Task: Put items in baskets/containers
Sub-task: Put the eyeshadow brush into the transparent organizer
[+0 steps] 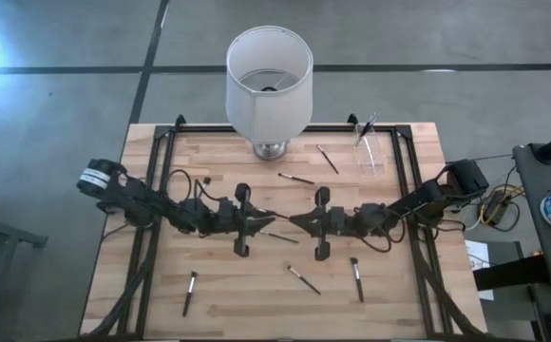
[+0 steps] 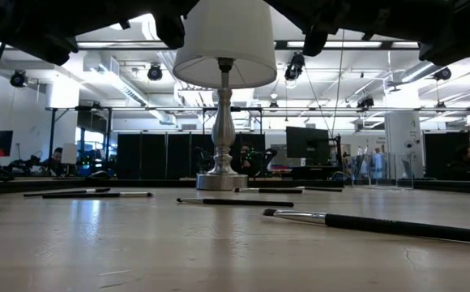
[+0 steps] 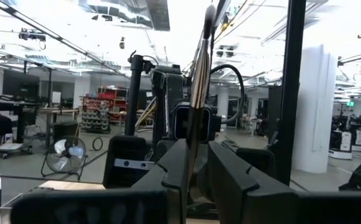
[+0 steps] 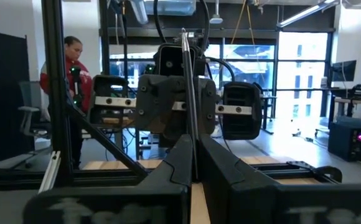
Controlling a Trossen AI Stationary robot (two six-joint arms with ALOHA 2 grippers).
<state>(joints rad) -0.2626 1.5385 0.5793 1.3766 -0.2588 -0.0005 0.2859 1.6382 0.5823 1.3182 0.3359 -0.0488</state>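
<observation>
My right gripper (image 1: 294, 221), clenched on a makeup brush (image 4: 189, 106) beside my left gripper (image 1: 268, 221), sits nearer the clear cup (image 1: 369, 150) at upper right.

White lampshade (image 1: 269, 76) on silvery base (image 1: 269, 149); wooden table (image 1: 218, 294); floor fan (image 3: 67, 152); person (image 4: 66, 68) behind

Bright, even overhead light fills the room, coming from the ceiling strip lights that show behind the white lampshade (image 2: 224, 40) in the low view. Beneath the lampshade the wooden counter (image 1: 228, 294) carries soft, short shadows under the arms. Glare washes out the windows in the right wrist view and the ceiling in the left wrist view. The nearest dark fingers (image 3: 168, 180) are blurred, out of focus.
</observation>
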